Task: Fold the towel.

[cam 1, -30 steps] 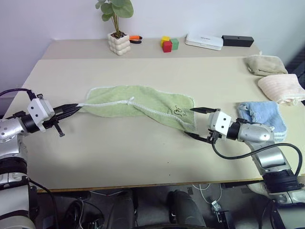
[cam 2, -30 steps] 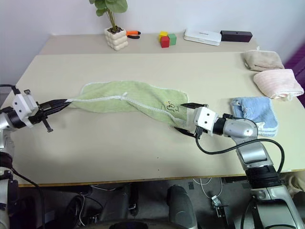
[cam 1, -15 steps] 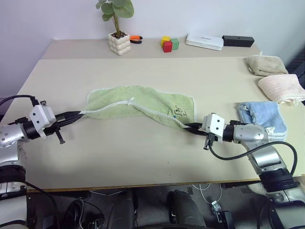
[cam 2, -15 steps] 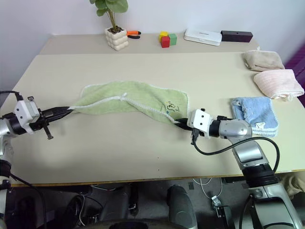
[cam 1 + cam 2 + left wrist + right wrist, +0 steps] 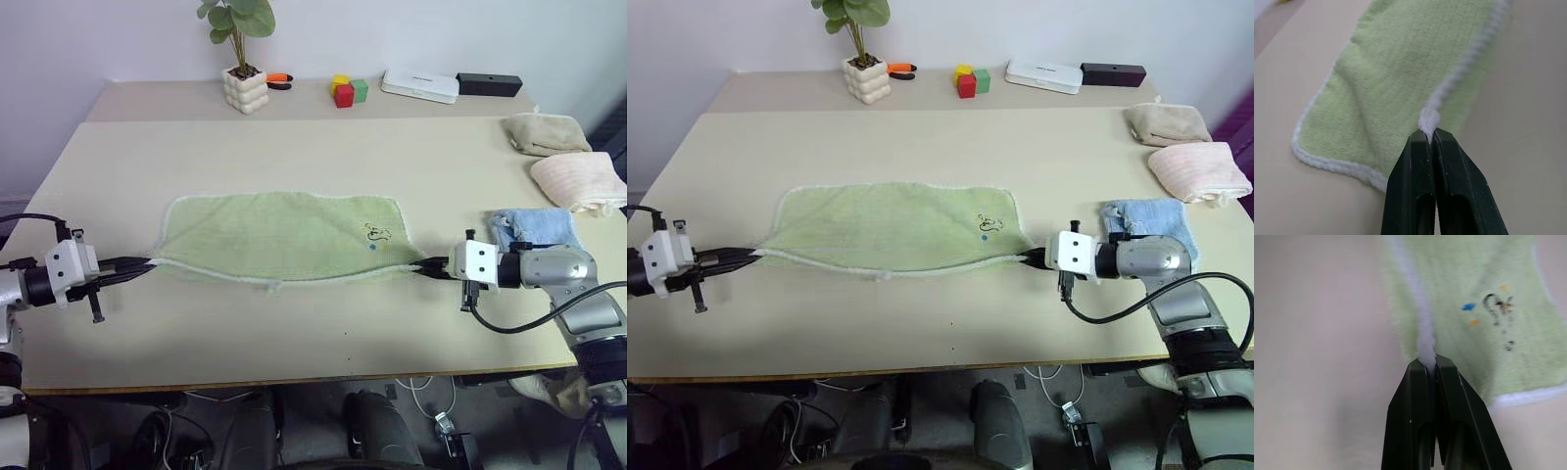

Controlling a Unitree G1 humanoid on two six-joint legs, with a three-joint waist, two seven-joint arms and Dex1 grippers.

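I have the towel (image 5: 284, 235) spread near the middle of the table (image 5: 294, 147), light green with whitish edging, its long axis running nine to three across my head view. The small dark embroidered mark (image 5: 377, 233) sits toward the three o'clock end. The near long edge is pulled taut between my two arms and looks slightly lifted, while the far edge lies flat on the tabletop.

My left gripper (image 5: 147, 262) is clamped on the near corner at the nine o'clock end; in the left wrist view the two black fingers (image 5: 1418, 161) are pressed together with a nub of white edging pinched between them. My right gripper (image 5: 431, 266) is likewise clenched on the near corner at the three o'clock end, the edging caught at its fingertips.

So the cloth lies toward twelve from both sets of fingers, each arm owning its own corner. I judge the fold calls for carrying both corners together toward twelve, over the far edge.

Well clear at three o'clock sit a light blue towel (image 5: 534, 230), a pink towel (image 5: 578, 181) and a beige one (image 5: 544, 132).
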